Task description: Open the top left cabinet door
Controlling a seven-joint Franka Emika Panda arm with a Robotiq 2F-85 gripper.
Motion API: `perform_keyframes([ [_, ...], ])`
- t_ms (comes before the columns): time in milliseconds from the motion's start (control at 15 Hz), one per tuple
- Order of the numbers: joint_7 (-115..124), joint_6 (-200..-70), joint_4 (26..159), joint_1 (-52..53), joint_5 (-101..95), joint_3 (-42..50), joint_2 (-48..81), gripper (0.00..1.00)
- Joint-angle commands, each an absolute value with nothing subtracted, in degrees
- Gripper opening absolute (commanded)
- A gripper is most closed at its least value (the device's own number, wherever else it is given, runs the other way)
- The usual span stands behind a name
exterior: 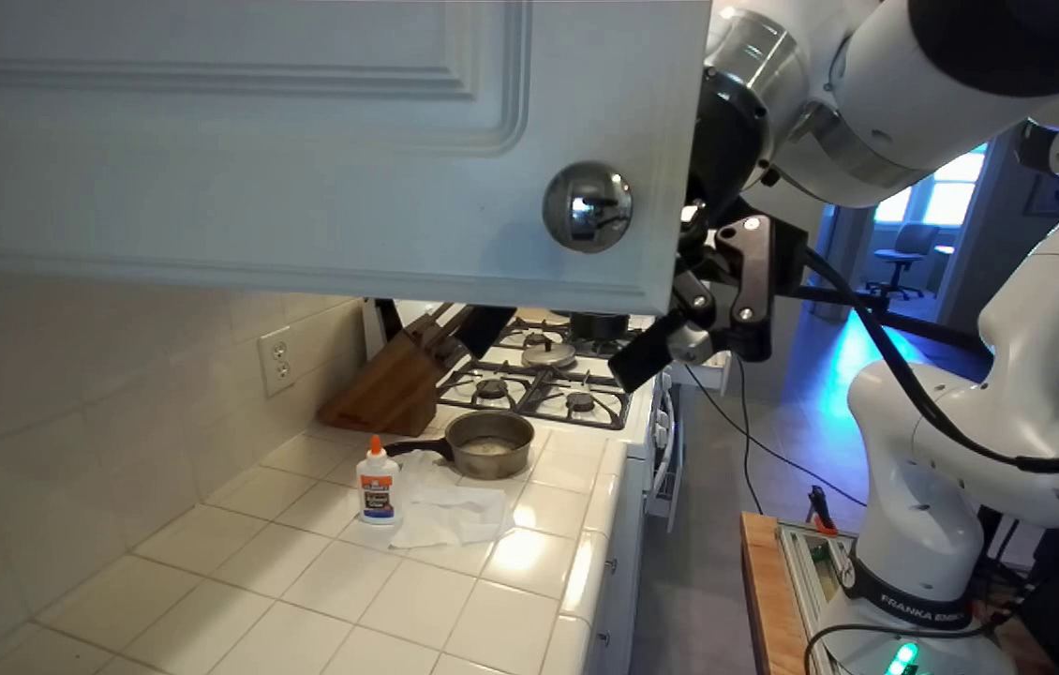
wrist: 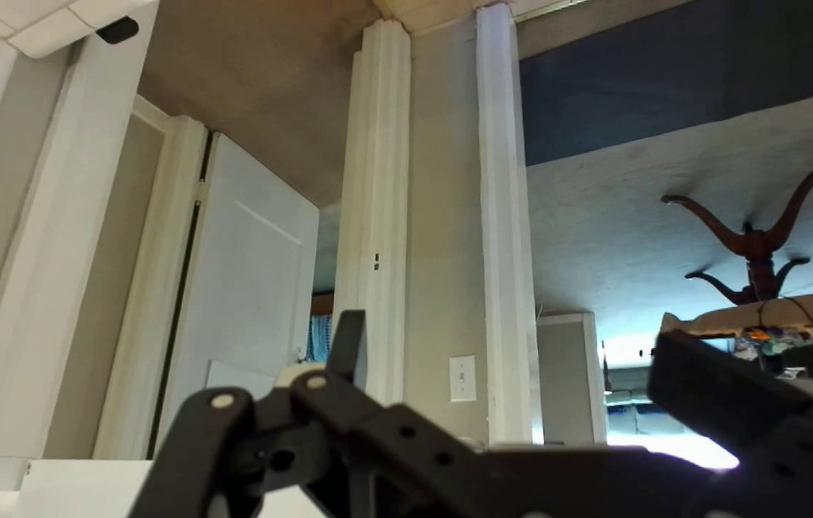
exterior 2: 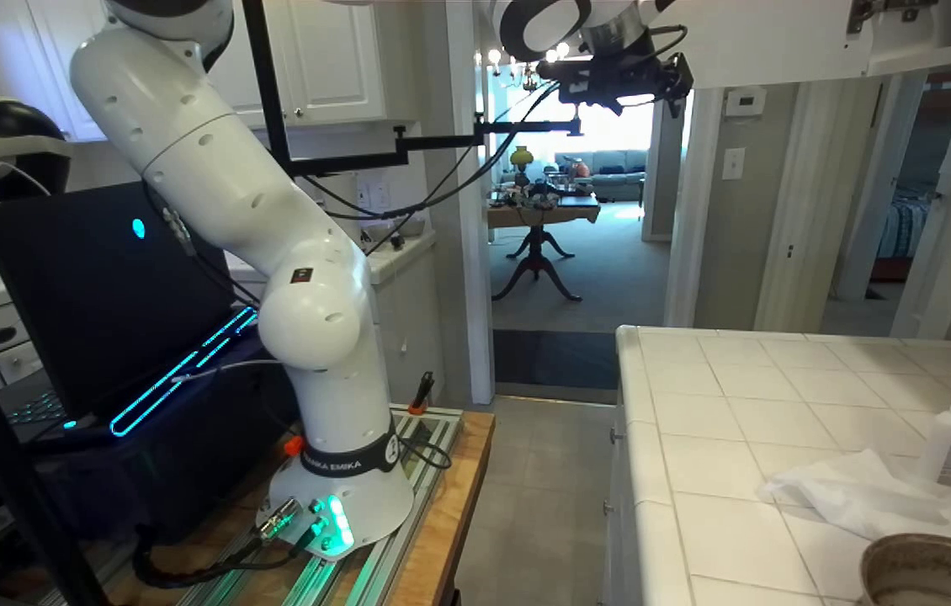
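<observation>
1. Claw: black, two-fingered. In the wrist view the fingers stand wide apart, only background showing in the gap; holding nothing.
2. Placement of claw: in an exterior view, partly hidden behind the free edge of the cabinet door, at its lower corner; a fingertip shows below the door's bottom edge. Whether the two touch cannot fairly be told from these angles.
3. Top left cabinet door: white painted, recessed moulded panel. Swung out from its cabinet, above the counter; its inner face and a metal hinge appear in an exterior view.
4. Knob: round, shiny silver, on the door's outer face near the lower free corner.
5. Robot arm: white, green light at its base, mounted over a wooden board.
6. Counter: white tile, seen in both exterior views.
7. Glue bottle: orange cap, upright on the counter; crumpled white sheet just beside it.
8. Saucepan: dark handle pointing toward the wall side, set near the stove.
9. Knife block: wooden, slanted, near the wall.
10. Laptop: black, lid raised, behind the arm.
</observation>
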State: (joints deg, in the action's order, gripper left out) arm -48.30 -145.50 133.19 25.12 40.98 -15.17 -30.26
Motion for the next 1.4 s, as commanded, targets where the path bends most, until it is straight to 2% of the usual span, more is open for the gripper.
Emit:
perform_keyframes([
  [0,-43.1,-152.0,127.9,23.5,37.5,-14.3,-25.2,1.00],
  [1333,-25.9,-149.5,127.3,24.1,15.7,-12.5,-24.6,1.00],
])
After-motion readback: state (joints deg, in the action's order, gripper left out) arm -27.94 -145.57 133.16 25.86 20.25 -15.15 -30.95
